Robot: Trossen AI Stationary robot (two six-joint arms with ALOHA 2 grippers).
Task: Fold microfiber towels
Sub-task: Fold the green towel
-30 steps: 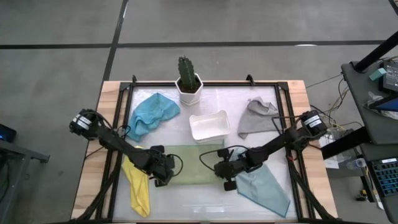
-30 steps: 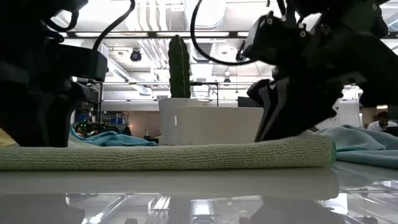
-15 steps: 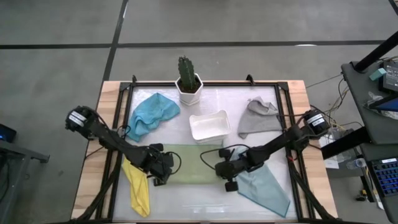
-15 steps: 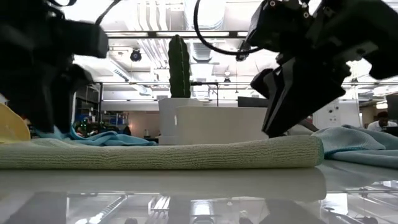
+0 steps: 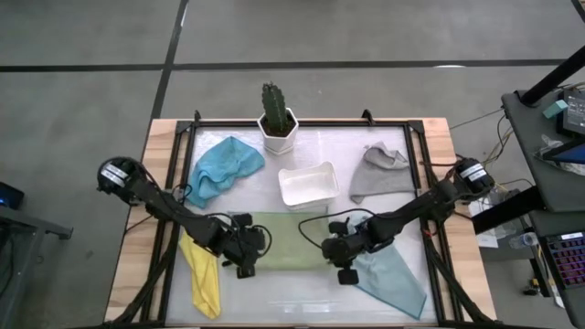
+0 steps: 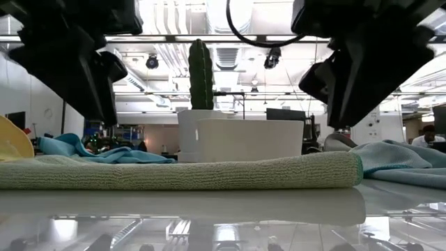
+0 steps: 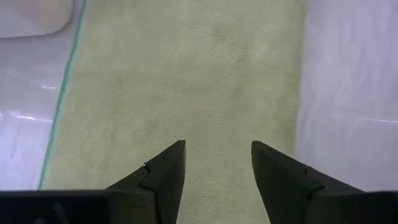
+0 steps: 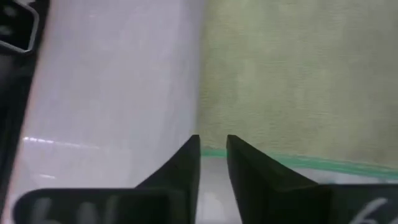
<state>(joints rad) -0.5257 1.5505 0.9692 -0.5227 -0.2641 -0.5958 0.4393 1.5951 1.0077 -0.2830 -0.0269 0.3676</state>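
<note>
While both arms hang over the near half of the table (image 5: 302,297), I'm looking down on a glossy white top set in a black frame on a pale wooden base, with grey floor tiles all round. My left gripper (image 5: 254,249) sits over the left end of the olive green towel (image 5: 291,249), which lies folded in a long flat band across the middle; from the left wrist camera its fingers (image 7: 163,174) stand well apart above the nap, holding nothing. My right gripper (image 5: 340,252) is at the band's right end, and there the fingers (image 8: 186,165) show only a narrow slit between them, poised right at the teal-stitched edge, with no cloth between them.

Yellow towel (image 5: 201,274) is draped at the near left, trailing toward the frame. Bright blue towel (image 5: 222,167) is crumpled at the far left, grey towel (image 5: 377,172) bunched at the far right, pale teal towel (image 5: 388,279) spread at the near right, just beside the green one. White tray (image 5: 307,184) sits mid-table, cactus (image 5: 272,103) in its white pot (image 5: 277,135) behind it.

From table height, the white top mirrors the ceiling lights, and beyond it I see an open workshop with exposed ducts, monitors and a person (image 6: 426,134) at the far right.
</note>
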